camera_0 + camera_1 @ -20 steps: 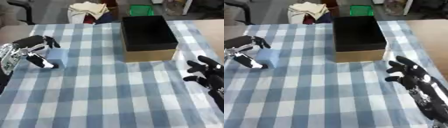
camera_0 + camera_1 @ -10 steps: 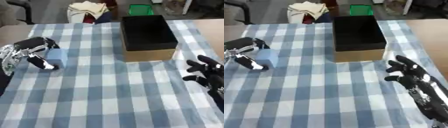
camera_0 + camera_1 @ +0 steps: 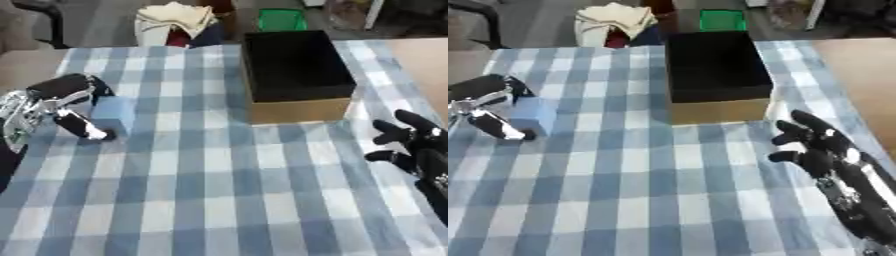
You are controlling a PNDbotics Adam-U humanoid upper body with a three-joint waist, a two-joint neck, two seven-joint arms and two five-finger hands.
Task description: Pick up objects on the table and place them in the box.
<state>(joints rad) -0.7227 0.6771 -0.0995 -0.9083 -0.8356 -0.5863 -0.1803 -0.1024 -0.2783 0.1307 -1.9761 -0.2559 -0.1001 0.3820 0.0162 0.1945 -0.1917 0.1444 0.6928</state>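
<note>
Fingers of the left hand (image 3: 61,107) curl around a pale blue block (image 3: 112,114), no writing legible; right hand (image 3: 820,150) spread open.

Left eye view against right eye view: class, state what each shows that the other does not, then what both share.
The left eye view shows more of the left hand. The right eye view shows more of the right hand. Both show the pale blue object inside the left hand's curled fingers, the black box, the checked cloth and the green container beyond the table.
</note>
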